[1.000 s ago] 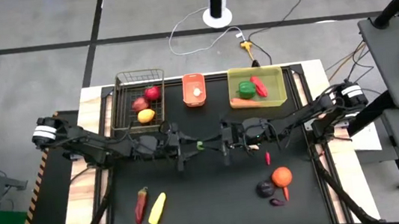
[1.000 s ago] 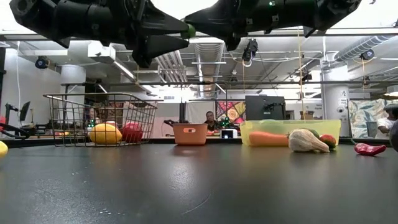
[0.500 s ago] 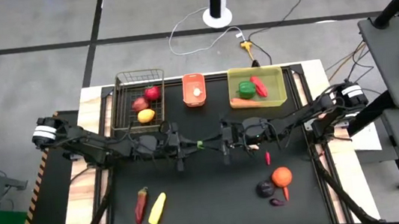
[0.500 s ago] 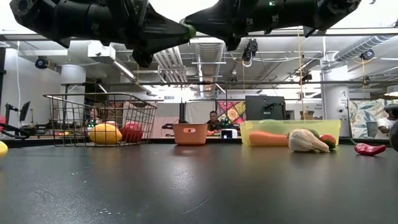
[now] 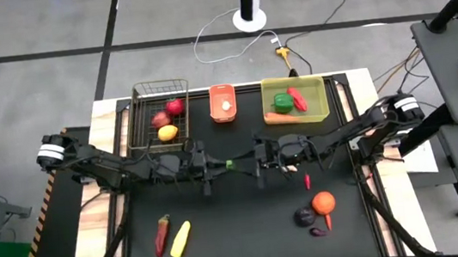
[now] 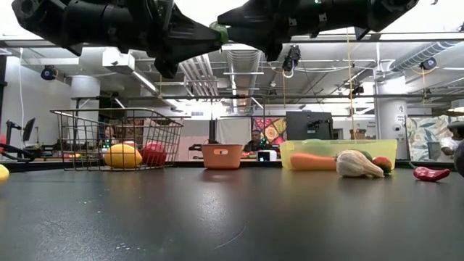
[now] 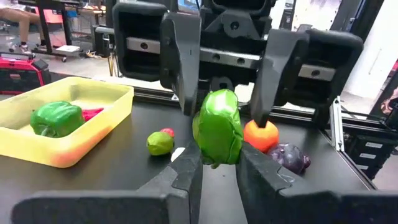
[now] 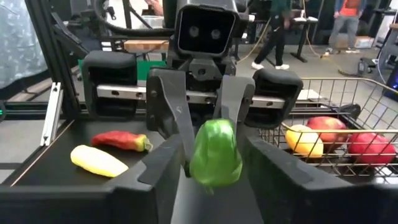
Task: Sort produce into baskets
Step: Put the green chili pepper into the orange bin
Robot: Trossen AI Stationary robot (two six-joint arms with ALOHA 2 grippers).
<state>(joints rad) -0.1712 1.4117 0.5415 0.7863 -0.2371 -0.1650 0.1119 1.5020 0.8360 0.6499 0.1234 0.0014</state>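
Note:
High over the table's middle my two grippers meet tip to tip. A small green toy vegetable (image 7: 217, 124) hangs between them, with my left gripper (image 5: 221, 166) shut on it. My right gripper (image 5: 238, 162) is open, its fingers (image 7: 184, 68) standing on either side of the vegetable, apart from it. The dark wire basket (image 5: 137, 122) holds two red fruits and a lemon. The orange basket (image 5: 221, 89) holds a pale piece. The yellow bin (image 5: 322, 92) holds a green pepper, a red chilli and a carrot. My left gripper pinches the green vegetable's lower half (image 7: 211, 152) between its two fingers. The fingers lie level and come from the table's left side. The vegetable stands upright in the hold, lifted well clear of the table (image 6: 216, 30).
Loose produce lies on the black mat: a dark red chilli (image 5: 162, 234) and a yellow corn (image 5: 180, 239) at the near left; a small red chilli (image 5: 308, 180), an orange (image 5: 323, 202) and a purple eggplant (image 5: 305, 217) at the near right.
My left gripper has shut on the green vegetable. After that my right gripper has opened and let go of it. Both arms have stayed in place, and the vegetable has kept its height over the table's middle.

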